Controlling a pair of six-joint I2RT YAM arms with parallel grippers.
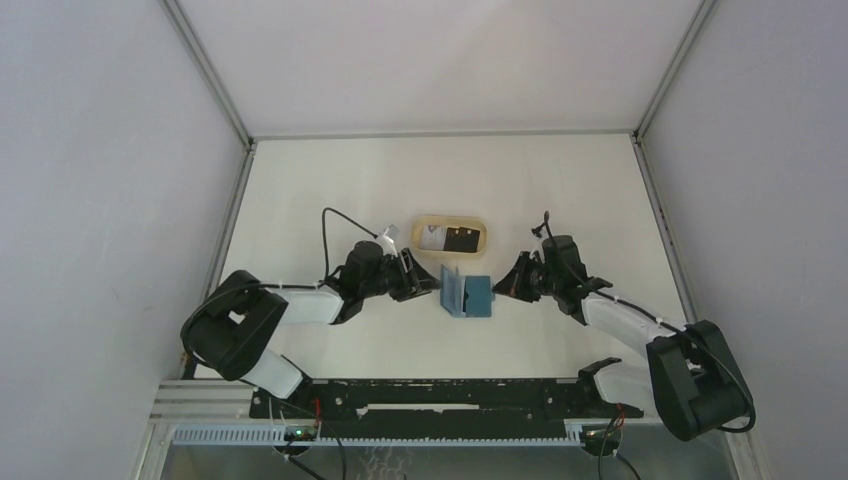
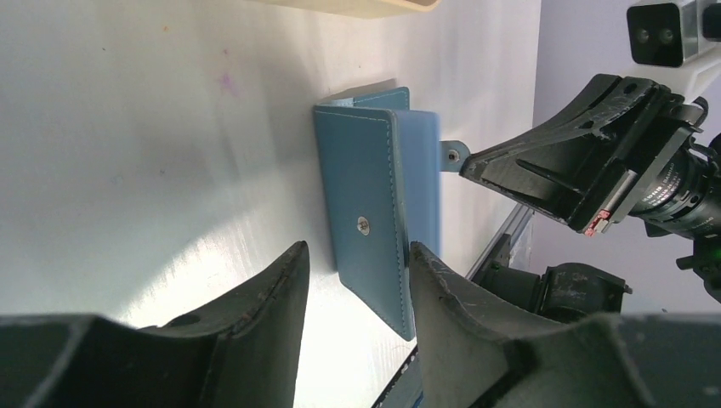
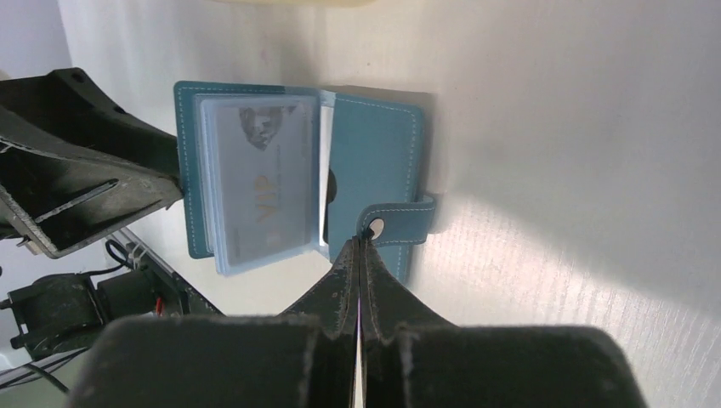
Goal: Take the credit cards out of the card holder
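Observation:
The teal-blue card holder (image 1: 466,294) stands open on the table between my two grippers. Its clear inner sleeves (image 3: 255,183) hold a pale credit card printed "VIP". My right gripper (image 3: 360,244) is shut on the holder's snap tab (image 3: 404,219), seen from above at the holder's right side (image 1: 497,287). My left gripper (image 2: 357,255) is open, and the lower edge of the holder's outer cover (image 2: 366,212) lies between its fingers, close to the right one. A white card (image 1: 433,237) and a black card (image 1: 462,240) lie in the tan tray.
The tan oval tray (image 1: 485,232) sits just behind the card holder. Grey walls close in the white table on the left, right and back. A black rail (image 1: 430,395) runs along the near edge by the arm bases.

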